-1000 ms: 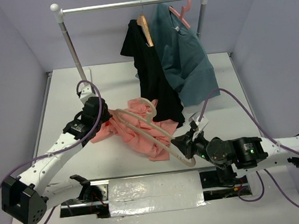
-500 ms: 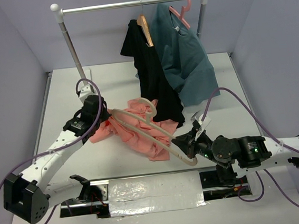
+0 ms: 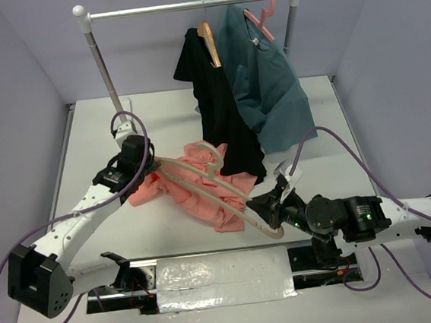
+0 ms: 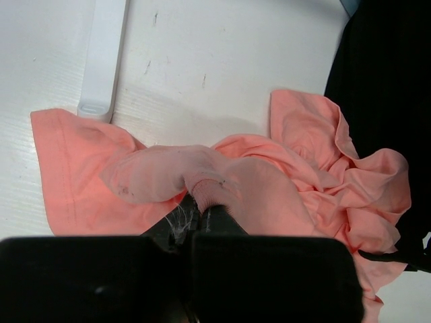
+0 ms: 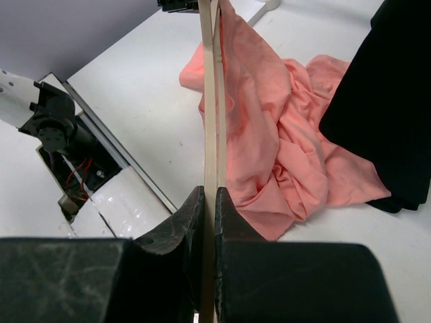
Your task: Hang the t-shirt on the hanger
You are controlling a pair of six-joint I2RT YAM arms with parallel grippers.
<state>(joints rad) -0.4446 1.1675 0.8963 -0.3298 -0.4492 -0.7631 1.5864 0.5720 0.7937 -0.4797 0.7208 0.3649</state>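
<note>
at t-shirt (image 3: pixel 153 189), left hand (image 3: pixel 153 165) still there

Top external: high, from near edge, facing rack (image 3: pixel 185 5). Both wrist views: close, angled down at table (image 4: pixel 222 54), sharing t-shirt (image 4: pixel 323 148) with top view.

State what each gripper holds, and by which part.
The left gripper pinches a bunched fold of the t-shirt. The right gripper clamps the hanger near one shoulder end.

hanger (image 5: pixel 210 101) across t-shirt (image 5: pixel 269 134); rack (image 3: pixel 185 6) behind
</note>
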